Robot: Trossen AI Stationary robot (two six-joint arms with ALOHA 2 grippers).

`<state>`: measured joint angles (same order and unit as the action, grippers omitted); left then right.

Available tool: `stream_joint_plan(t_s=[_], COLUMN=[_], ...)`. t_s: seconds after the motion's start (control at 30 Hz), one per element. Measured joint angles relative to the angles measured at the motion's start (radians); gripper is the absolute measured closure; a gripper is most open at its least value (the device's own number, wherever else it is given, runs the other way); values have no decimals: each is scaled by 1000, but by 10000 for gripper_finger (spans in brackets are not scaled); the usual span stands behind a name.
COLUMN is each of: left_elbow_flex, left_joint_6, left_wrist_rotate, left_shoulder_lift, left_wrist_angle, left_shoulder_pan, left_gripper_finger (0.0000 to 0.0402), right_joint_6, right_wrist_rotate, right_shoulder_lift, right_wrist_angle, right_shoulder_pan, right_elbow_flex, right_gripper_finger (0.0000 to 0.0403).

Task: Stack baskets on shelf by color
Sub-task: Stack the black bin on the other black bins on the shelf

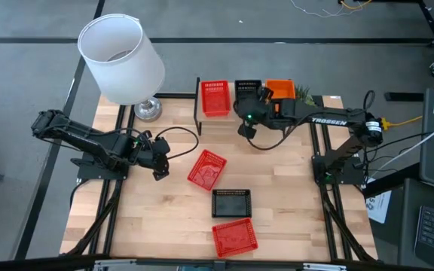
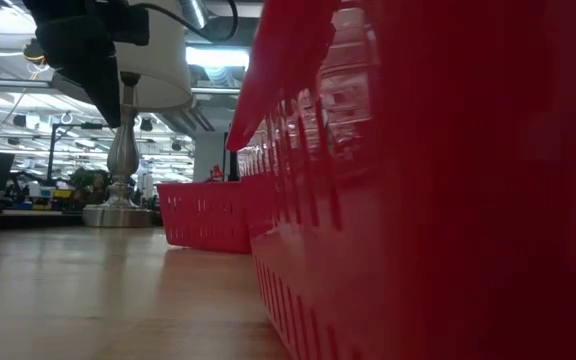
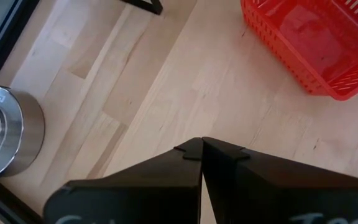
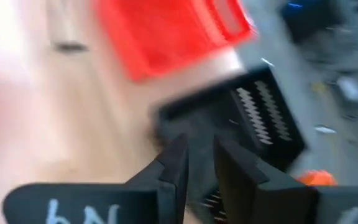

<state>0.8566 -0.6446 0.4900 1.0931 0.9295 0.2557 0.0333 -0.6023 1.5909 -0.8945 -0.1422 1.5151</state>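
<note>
On the shelf [image 1: 228, 114] at the table's far edge stand a red basket [image 1: 215, 98], a black basket [image 1: 247, 87] and an orange basket [image 1: 280, 89]. My right gripper [image 1: 246, 120] [image 4: 201, 168] is at the black basket's [image 4: 260, 112] near side, part open. Three more baskets rest on the tabletop on their bottoms: a red one [image 1: 206, 169] [image 3: 309, 43], a black one [image 1: 232, 202] and a second red one [image 1: 234, 237] [image 2: 428, 200]. My left gripper [image 1: 159, 164] [image 3: 201, 149] hangs shut and empty above the table, left of the first red one. My right gripper has nothing between its two fingers; the black basket's mesh wall [image 4: 211, 200] lies beyond them. The fingers slant down from the table's right side. The view is blurred, so how far back the wall reaches does not show. The basket sits on the shelf.
A lamp with a white shade [image 1: 123, 56] and a metal base [image 1: 148, 109] [image 3: 5, 130] stands at the far left, beside the shelf. Bare wood lies between my left gripper and the table's near edge. Cables run along the right side.
</note>
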Motion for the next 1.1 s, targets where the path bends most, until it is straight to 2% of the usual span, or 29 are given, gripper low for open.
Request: stream_joint_plan(t_s=[0.1,0.27,0.33,0.4,0.63,0.87,1.1], left_elbow_flex=[0,0,0,0,0,0,0], left_joint_6=[-4,-5,-5,-5,-3,0,0], left_wrist_rotate=[0,-1,-1,-1,-2,-2,-43], left_shoulder_lift=[0,0,0,0,0,0,0], left_wrist_angle=[0,0,-1,-3,-6,-6,-5], left_shoulder_pan=[0,0,0,0,0,0,0], left_gripper_finger=[401,401,401,401,401,401,401], right_joint_6=[-54,-163,-185,-187,-189,-215,-239], right_wrist_rotate=[183,587,693,755,826,759,753], right_shoulder_lift=[0,-2,-2,-2,0,17,32], right_wrist_angle=[-59,-138,-130,-132,-180,-128,-106], right_shoulder_pan=[37,99,133,172,289,396,452], right_elbow_flex=[86,202,210,211,198,198,198], right_gripper_finger=[328,328,328,328,328,328,328])
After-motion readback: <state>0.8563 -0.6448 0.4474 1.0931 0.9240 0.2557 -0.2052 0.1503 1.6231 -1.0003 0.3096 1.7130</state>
